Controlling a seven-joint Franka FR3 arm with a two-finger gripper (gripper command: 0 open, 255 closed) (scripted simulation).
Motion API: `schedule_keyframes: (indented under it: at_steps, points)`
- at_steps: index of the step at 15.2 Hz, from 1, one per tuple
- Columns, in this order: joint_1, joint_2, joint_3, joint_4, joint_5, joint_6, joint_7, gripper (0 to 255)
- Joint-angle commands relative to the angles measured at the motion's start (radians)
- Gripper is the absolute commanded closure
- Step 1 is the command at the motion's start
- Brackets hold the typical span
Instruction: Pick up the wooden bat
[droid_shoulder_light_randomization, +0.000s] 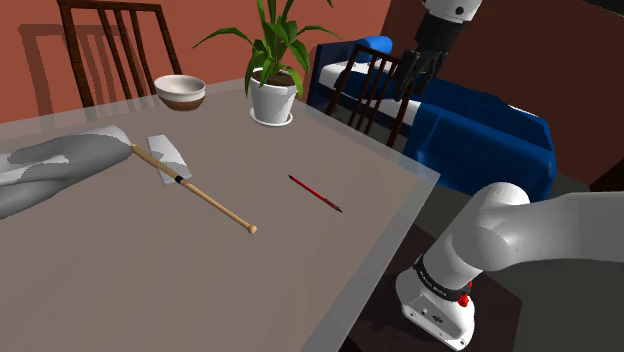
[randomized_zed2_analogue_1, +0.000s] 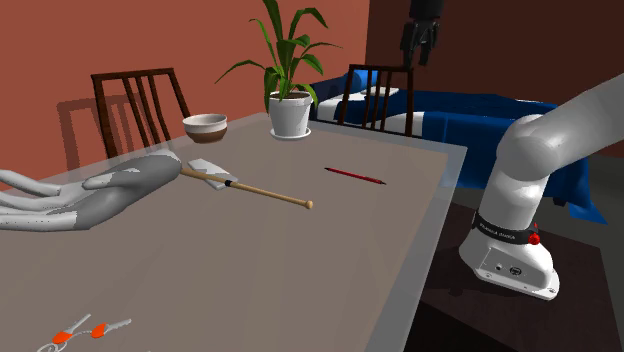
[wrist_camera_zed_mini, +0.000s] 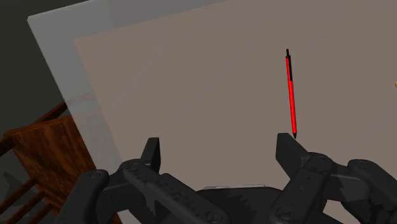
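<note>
Up close, gripper (wrist_camera_zed_mini: 217, 145) spread wide, nothing between the fingers (wrist_camera_zed_mini: 153, 151), hanging high over the far right corner of the table (droid_shoulder_light_randomization: 300, 290). Down in its sights, red pen (wrist_camera_zed_mini: 292, 95), not the target. Wooden bat (droid_shoulder_light_randomization: 200, 193) well off to the left, flat on the tabletop, knob end nearer, far end lying across a white flat piece (droid_shoulder_light_randomization: 165, 150) beside a grey draped shape (droid_shoulder_light_randomization: 70, 160). Best plan from here: swing left, drop low, turn the jaws square across the shaft, close around mid-length, clear of pen and white piece

Slim tan bat (droid_shoulder_light_randomization: 205, 196), black-banded, lies flat and diagonal on the table (droid_shoulder_light_randomization: 300, 265).
</note>
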Motion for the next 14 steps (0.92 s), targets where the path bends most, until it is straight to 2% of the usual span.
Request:
schedule_keyframes:
  at_steps: [1,8,14]
  points:
    - [0.000,0.000,0.000,0.000,0.000,0.000,0.000,0]
    - [0.054,0.125,0.083,-0.041,0.078,0.157,0.063,0]
    - [0.097,0.266,0.155,-0.035,0.130,0.288,0.111,0]
